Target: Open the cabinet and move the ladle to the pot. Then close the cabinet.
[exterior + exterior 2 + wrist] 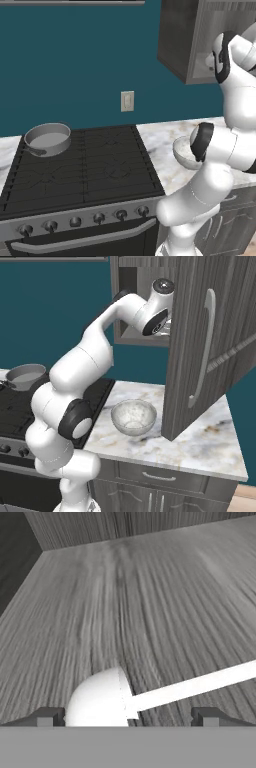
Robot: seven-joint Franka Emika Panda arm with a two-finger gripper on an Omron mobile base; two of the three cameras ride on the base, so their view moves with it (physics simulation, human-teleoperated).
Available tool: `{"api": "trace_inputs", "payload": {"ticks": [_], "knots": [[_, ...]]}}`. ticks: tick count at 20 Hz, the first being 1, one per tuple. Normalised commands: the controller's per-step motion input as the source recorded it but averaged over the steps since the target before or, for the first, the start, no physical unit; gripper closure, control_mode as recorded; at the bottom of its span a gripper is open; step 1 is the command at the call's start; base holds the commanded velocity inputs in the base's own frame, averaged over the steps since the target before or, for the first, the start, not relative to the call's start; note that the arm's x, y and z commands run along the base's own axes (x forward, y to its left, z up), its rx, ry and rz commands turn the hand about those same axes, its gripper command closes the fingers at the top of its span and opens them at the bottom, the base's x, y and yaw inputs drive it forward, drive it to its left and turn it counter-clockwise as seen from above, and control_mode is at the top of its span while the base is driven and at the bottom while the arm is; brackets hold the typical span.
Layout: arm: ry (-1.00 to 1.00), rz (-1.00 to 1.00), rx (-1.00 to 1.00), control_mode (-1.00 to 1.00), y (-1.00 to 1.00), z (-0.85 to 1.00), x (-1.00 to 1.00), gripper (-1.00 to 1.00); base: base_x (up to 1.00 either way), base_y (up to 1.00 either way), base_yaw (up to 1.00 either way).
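Ladle (107,699) lies on the wood-grain cabinet floor at the bottom centre of the hand view — round white bowl lower left, thin handle running to the right edge. Pincer (125,717) spread wide, one tip either side of the ladle's bowl and handle root, not touching it.

Cabinet (150,301) sits upper centre-right of the right base view, its door (210,341) swung open toward the camera, long silver bar handle (202,346) vertical on it; the arm's wrist reaches inside the opening. In the left base view the cabinet (180,40) is upper right.

Pot (47,138) rests on the stove (85,170) at its back left corner, mid-left of frame — well apart from the cabinet. Translucent speckled bowl (133,417) sits on the marble table (200,446), below the open door. Wall outlet (127,101) on teal wall. No readable writing or labels anywhere.
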Motion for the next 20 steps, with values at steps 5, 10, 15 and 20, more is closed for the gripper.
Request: {"api": "trace_inputs", "payload": {"ticks": [5,10,15,20], "knots": [[0.02,0.02,0.00,-1.00,0.03,-0.33,0.02,1.00,0.00,0.00,0.00],[0.00,0.06,0.00,-1.00,0.08,-0.27,0.08,1.00,0.00,0.00,0.00],[0.00,0.08,0.00,-1.00,0.29,-0.23,-0.03,1.00,0.00,0.00,0.00],[-0.08,0.09,0.00,-1.00,0.47,-0.01,-0.70,1.00,0.00,0.00,0.00]]}}
